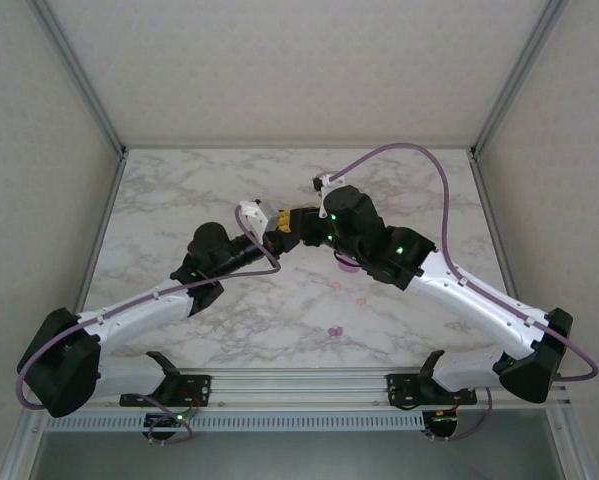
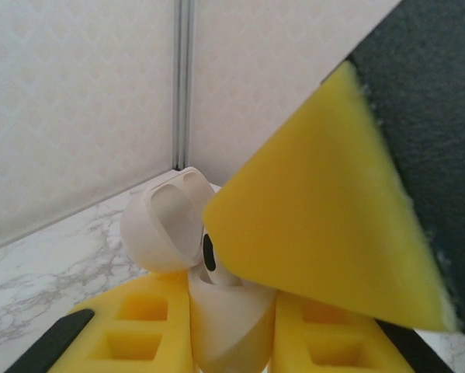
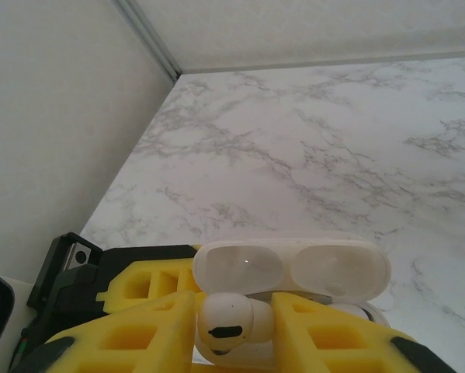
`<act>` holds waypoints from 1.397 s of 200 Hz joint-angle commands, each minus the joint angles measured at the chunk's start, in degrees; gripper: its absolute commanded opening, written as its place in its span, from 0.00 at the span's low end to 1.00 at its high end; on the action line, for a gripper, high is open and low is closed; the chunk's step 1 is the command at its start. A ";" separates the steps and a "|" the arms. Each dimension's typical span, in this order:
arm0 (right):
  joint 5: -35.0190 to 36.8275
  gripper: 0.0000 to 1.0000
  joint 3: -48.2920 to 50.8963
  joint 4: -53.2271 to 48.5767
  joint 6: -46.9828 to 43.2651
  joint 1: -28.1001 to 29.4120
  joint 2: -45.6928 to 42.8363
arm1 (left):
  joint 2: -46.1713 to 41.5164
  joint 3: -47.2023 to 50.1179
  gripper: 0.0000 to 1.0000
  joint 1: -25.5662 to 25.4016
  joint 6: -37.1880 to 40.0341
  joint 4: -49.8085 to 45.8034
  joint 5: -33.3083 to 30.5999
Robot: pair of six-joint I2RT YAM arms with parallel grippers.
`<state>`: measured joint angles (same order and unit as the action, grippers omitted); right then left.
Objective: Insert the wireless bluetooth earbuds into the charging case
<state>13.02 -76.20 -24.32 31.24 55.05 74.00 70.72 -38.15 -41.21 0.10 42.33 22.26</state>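
Two grippers meet nose to nose over the table. Left gripper is clamped on the white case: the case body sits wedged between its yellow fingers, touching both. The lid is flipped open, standing up past the fingertips and tilted away from the left wrist camera.

Right gripper is part open around a white earbud, which sits between its fingertips. The dark spot on the bud faces the right wrist camera. Just beyond the right fingertips is the open lid, hollow side toward them, both pockets showing. From the left wrist, the earbud sits at the case mouth, just above the left fingertips and beside the lid. Can't tell if it is seated or just touching the rim. One big yellow pad of the right gripper hangs over it, just above the left fingers.

Well back from both grippers, on the marble below the right arm, lie a flat purple disc and a few small pink spots, apart from each other.
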 commanded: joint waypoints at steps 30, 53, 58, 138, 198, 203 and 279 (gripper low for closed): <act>-0.30 0.35 -2.75 -7.00 -0.48 0.56 1.98 | -3.20 -1.44 0.11 -0.27 1.18 5.31 0.50; 0.08 0.35 -3.79 -8.00 -0.46 0.54 2.31 | -3.55 -1.52 0.11 -0.27 1.17 4.83 0.62; 0.13 0.36 -4.07 -8.23 -0.48 0.59 2.44 | -3.56 -1.69 0.11 -0.27 1.19 4.57 0.67; 0.26 0.43 -6.88 -9.12 -1.03 0.51 2.28 | -3.83 -1.67 0.11 -0.27 2.17 3.21 0.77; -1.46 0.52 -8.70 -6.96 -2.65 0.51 -0.44 | -3.90 -0.96 0.11 -0.27 4.20 1.13 0.42; -1.14 0.53 -8.65 -6.66 -2.88 0.46 -0.95 | -4.07 -0.89 0.11 -0.28 4.47 0.73 0.35; -10.02 0.51 -14.26 -16.12 -0.70 -10.81 2.37 | -6.84 -1.51 0.11 -0.27 9.73 -6.16 2.29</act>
<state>10.39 -86.85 -35.83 30.41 47.00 73.84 66.06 -38.15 -41.21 6.76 38.28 22.70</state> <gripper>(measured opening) 0.507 0.205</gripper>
